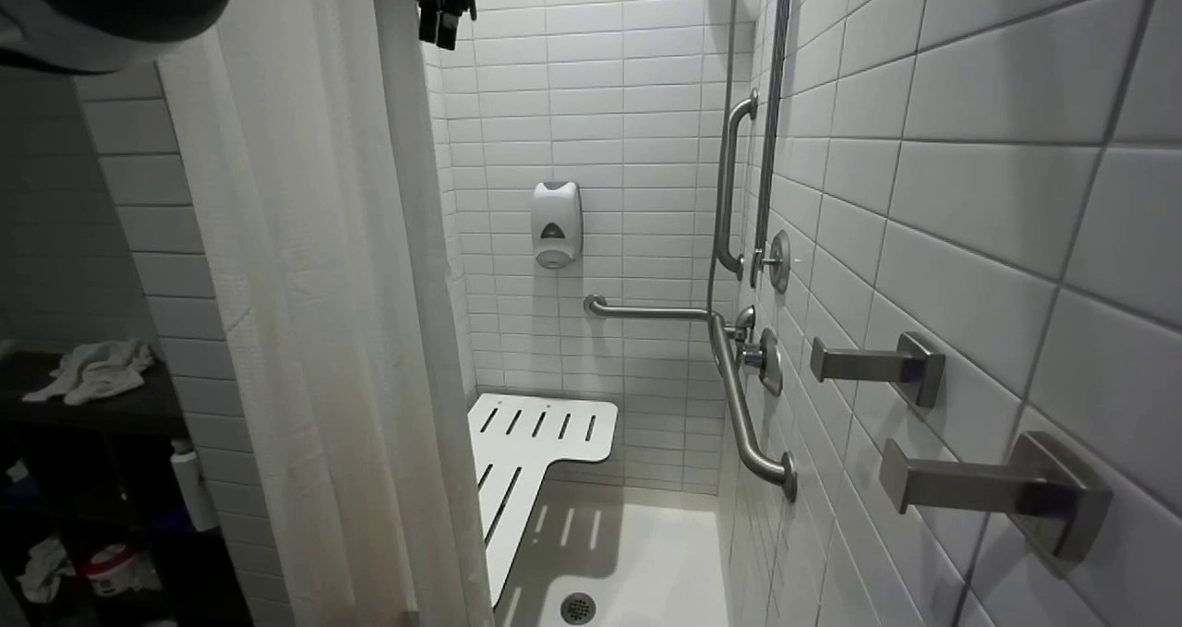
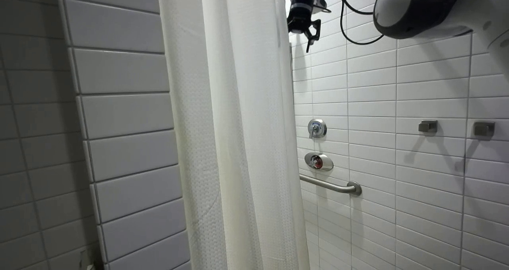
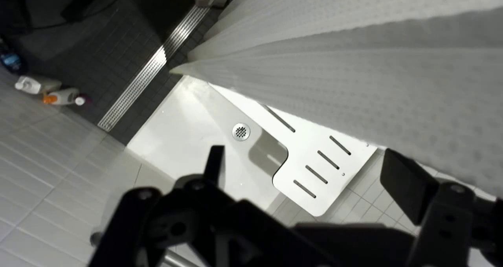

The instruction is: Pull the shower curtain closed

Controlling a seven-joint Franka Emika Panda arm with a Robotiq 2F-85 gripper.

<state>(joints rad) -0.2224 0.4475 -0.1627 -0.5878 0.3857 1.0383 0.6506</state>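
"Well, how does the curtain (image 1: pixel 323 285) hang in an exterior view?"

"On the left, in soft folds, with the stall (image 1: pixel 665 553) open to view on its right. It hides part of the slatted seat (image 1: pixel 554 428). A dispenser (image 1: pixel 557 225) is on the back wall (image 1: pixel 646 128), and the gripper (image 1: pixel 439 41) hangs at the top, just right of the curtain's edge."

"Jaws apart?"

"From there I can't tell."

"Next?"

"Also in an exterior view, the curtain hangs near the middle. High up, just past its right edge, the gripper points down, well above a handle (image 2: pixel 317 129). The arm (image 2: pixel 417 13) is at the upper right."

"And the wrist view?"

"There the fingers (image 3: pixel 408 188) stand wide apart, with the seat and the drain (image 3: pixel 241 132) seen below. The curtain fills the upper right, its edge just beside a finger; whether they touch, I can't tell. Bottles (image 3: pixel 65 97) are at the left."
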